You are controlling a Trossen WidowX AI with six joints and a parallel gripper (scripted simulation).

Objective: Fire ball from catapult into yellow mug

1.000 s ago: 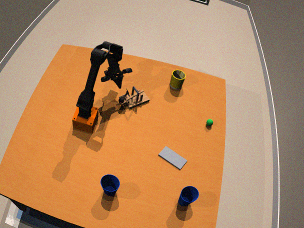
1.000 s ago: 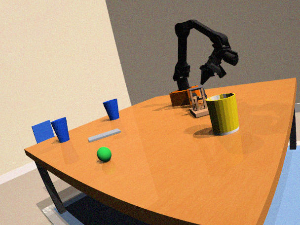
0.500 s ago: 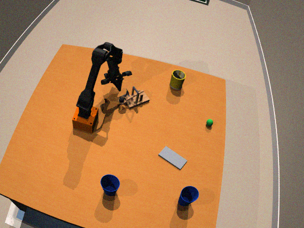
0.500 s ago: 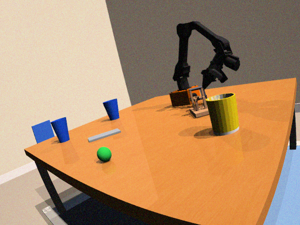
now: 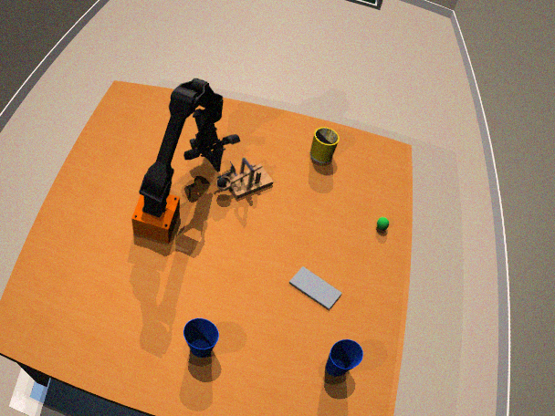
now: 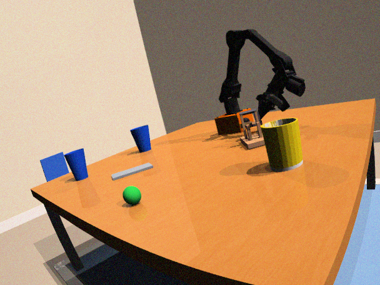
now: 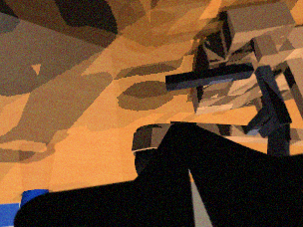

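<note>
The catapult (image 5: 266, 179) (image 6: 254, 143) (image 7: 261, 21) stands beside the robot's base, its cup end nearer the arm. No ball is seen in the catapult's cup; the wrist view shows the cup (image 7: 151, 136), partly hidden behind the fingers. My gripper (image 5: 218, 169) (image 6: 260, 119) (image 7: 180, 132) is shut and empty, its tips pointing down close to the cup end of the catapult. Whether they touch it I cannot tell. The yellow mug (image 5: 323, 150) (image 6: 284, 147) stands upright beyond the catapult's far end.
A green ball (image 5: 382, 223) (image 6: 132, 195) lies near the table's far edge. A flat grey block (image 5: 316, 288) (image 6: 132, 171) lies on the table. Two blue cups stand apart, one (image 5: 201, 338) (image 6: 141, 139) nearer the robot's side, the other (image 5: 344, 358) (image 6: 77, 164) farther out.
</note>
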